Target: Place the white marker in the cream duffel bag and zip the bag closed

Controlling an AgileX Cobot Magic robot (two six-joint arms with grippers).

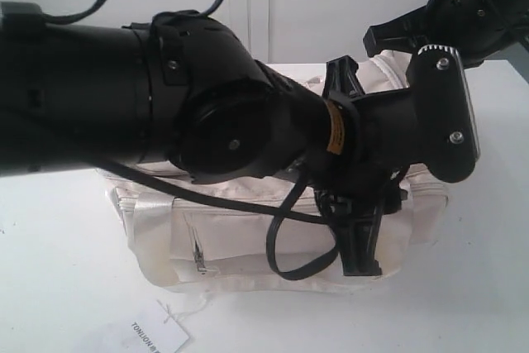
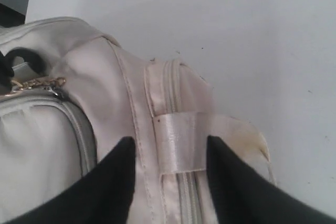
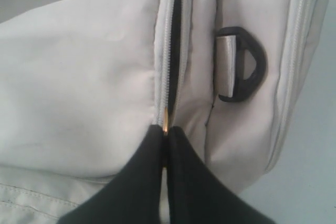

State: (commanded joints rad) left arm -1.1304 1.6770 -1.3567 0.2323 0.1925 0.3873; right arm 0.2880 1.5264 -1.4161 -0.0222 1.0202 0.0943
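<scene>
Currently the right gripper (image 3: pixel 166 132) is pinched tight on the gold zipper pull (image 3: pixel 165 124) of the cream duffel bag (image 3: pixel 79 77), beside its black ring (image 3: pixel 247 69). Left gripper (image 2: pixel 168 153) stands spread, straddling the bag's satin strap (image 2: pixel 181 140). Marker unseen.

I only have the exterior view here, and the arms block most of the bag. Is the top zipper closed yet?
Observer: No. The right wrist view shows the zipper still gaping dark ahead of the right pincer.
Operator: Is that pincer holding anything?
Observer: It is shut on the gold zipper pull.
Operator: And the left one?
Observer: The left pincer is open, its fingers either side of a satin strap at the end of the bag.
</scene>
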